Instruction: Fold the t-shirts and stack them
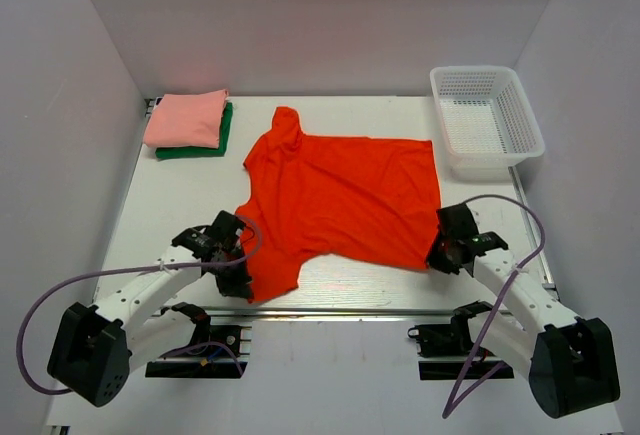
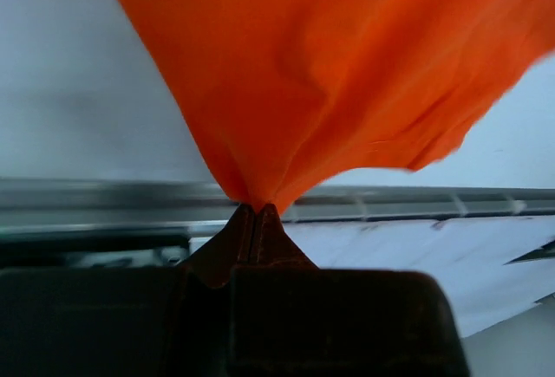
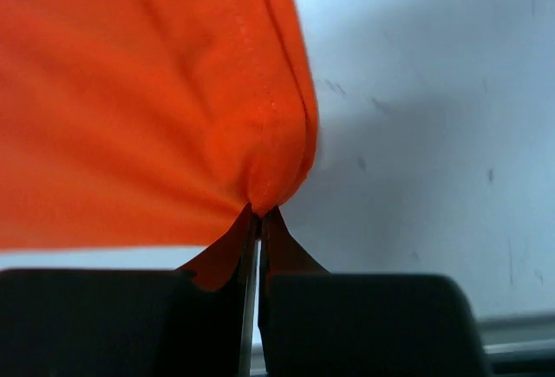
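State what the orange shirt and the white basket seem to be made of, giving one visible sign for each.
Orange shirt: soft matte cloth, probably knit; it gathers into folds where pinched and shows a stitched hem.
White basket: apparently rigid plastic, smooth; walls are regular open mesh holding shape.

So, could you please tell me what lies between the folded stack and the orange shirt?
Only bare white table, seen in the top view; stack and shirt lie apart.

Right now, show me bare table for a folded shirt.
Free: the table left of the orange shirt, between folded stack and left pincer; the far strip beside the basket. Crowded: middle and near edge, right pincer included.
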{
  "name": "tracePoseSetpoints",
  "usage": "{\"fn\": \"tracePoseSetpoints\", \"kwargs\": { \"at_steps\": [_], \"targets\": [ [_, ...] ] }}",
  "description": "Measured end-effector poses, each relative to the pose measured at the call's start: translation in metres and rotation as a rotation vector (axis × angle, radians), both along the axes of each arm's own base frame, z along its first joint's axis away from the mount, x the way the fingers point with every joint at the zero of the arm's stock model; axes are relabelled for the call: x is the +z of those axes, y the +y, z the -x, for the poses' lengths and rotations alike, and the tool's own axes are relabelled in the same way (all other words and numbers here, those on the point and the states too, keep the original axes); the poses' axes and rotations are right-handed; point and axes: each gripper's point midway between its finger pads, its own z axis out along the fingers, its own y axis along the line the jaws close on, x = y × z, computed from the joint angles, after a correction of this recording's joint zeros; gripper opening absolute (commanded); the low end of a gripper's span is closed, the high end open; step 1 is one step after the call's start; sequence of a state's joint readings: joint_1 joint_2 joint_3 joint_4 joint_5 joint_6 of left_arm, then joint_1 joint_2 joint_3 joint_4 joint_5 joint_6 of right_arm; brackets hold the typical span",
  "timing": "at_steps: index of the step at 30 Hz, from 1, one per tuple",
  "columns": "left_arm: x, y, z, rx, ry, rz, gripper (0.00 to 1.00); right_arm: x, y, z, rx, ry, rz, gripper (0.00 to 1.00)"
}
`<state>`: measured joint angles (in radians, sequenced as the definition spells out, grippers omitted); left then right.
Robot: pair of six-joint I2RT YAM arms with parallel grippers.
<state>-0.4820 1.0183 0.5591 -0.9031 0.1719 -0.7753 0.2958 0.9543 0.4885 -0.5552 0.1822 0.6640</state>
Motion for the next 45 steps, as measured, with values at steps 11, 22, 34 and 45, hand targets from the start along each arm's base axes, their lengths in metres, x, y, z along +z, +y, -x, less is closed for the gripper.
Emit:
{"fn": "tracePoseSetpoints", "kwargs": {
  "at_steps": [11, 22, 34, 45],
  "targets": [
    [0.006, 0.007, 0.009, 0.017, -0.013, -0.005, 0.0, -0.013, -0.009, 0.028, -0.078, 0.118, -0.005, 0.0],
    [0.087, -0.04, -0.054, -0.097, -0.27, 0.185, 0.0, 0.026, 0.013, -0.001, 0.055, 0.019, -0.075, 0.0],
    [0.105, -0.06, -0.178, -0.086, -0.398, 0.03, 0.0, 0.064, 0.006, -0.058, 0.025, -0.036, 0.019, 0.0],
    [0.191, -0.035, -0.251, 0.013, -0.697, -0.105, 0.0, 0.144, 0.009, -0.115, 0.061, -0.243, 0.037, 0.0]
  ]
}}
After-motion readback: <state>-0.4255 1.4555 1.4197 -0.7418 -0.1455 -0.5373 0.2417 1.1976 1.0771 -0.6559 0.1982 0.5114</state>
